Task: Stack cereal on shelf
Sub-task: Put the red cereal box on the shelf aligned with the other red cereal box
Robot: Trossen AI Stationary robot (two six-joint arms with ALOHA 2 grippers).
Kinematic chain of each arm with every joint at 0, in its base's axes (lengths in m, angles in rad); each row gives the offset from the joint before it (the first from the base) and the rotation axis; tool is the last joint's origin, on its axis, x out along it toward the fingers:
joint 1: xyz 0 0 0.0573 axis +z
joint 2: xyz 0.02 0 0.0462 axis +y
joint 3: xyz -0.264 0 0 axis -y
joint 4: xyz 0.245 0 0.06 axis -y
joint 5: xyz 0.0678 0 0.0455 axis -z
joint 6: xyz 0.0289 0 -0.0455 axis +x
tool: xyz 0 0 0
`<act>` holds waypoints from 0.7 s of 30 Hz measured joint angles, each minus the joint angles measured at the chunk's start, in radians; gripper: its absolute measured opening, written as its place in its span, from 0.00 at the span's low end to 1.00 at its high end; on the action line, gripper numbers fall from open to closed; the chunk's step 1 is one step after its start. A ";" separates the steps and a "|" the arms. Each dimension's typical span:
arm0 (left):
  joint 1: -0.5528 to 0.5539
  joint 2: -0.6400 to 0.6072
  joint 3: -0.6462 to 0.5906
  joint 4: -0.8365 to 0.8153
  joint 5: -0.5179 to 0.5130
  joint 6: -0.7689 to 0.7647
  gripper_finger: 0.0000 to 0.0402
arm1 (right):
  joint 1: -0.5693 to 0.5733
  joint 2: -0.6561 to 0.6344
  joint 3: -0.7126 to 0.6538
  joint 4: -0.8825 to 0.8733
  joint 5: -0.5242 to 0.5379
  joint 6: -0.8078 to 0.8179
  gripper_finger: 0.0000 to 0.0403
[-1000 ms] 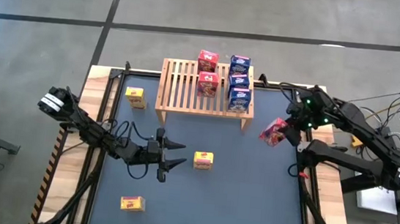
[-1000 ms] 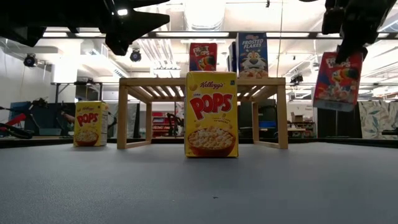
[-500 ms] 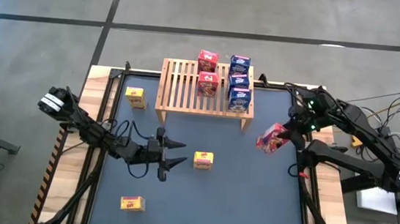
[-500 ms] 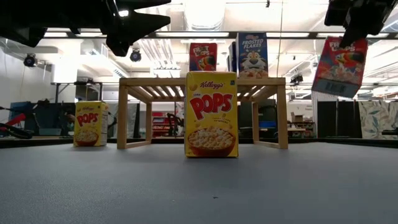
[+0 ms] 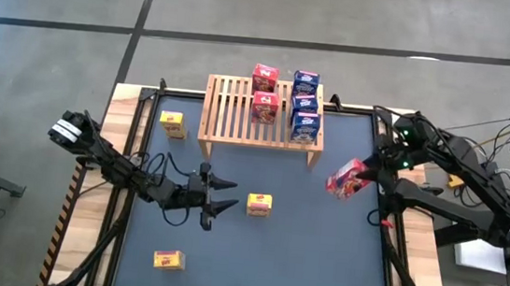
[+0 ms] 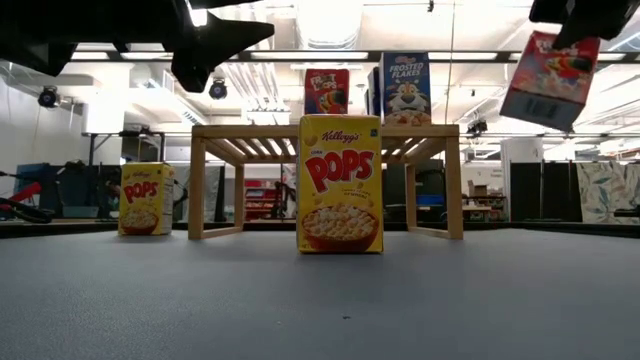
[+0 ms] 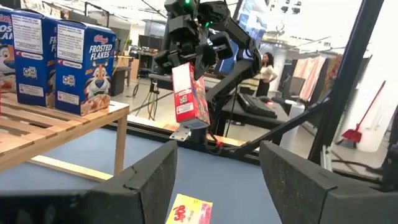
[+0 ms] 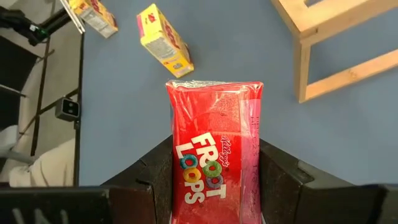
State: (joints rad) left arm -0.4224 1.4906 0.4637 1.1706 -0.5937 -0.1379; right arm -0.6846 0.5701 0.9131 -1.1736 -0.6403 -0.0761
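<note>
My right gripper [image 8: 214, 186] is shut on a red cereal box [image 5: 347, 178], which it carries in the air off the shelf's right end. The light-wood slatted shelf [image 5: 239, 113] bears two red boxes [image 5: 264, 92] and three blue boxes [image 5: 306, 103] standing on its top. Three yellow boxes are on the mat: one standing at the middle [image 5: 259, 204], one by the shelf's left leg [image 5: 172, 123], one near the front edge [image 5: 169, 261]. My left gripper [image 5: 223, 197] hovers open just left of the middle yellow box. My right gripper pinches the red box between its two fingers [image 8: 155, 177], near the box's top end [image 6: 568, 38]. The fingers come from above, slanting down. The box hangs below them, lifted clear of the mat and tilted, with its bottom end [image 6: 535, 108] swung toward the shelf.
The shelf's left half [image 5: 231, 103] shows bare slats. The table's wooden border [image 5: 141, 104] and black rails frame the blue mat [image 5: 319, 253]. A person [image 7: 268, 67] stands in the room far behind the right arm.
My right gripper has risen with the red box, which now hangs clearly higher above the mat and is tilted more than a second ago. It has also drifted slightly toward the table's near edge. The left arm has kept still.
</note>
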 joint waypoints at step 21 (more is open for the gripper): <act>0.017 0.000 0.000 0.008 -0.025 -0.048 0.60 | 0.004 -0.049 0.022 0.057 -0.067 0.033 0.41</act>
State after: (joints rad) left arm -0.4053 1.4906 0.4637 1.1782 -0.6186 -0.1856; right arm -0.6807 0.5213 0.9355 -1.1168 -0.7075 -0.0429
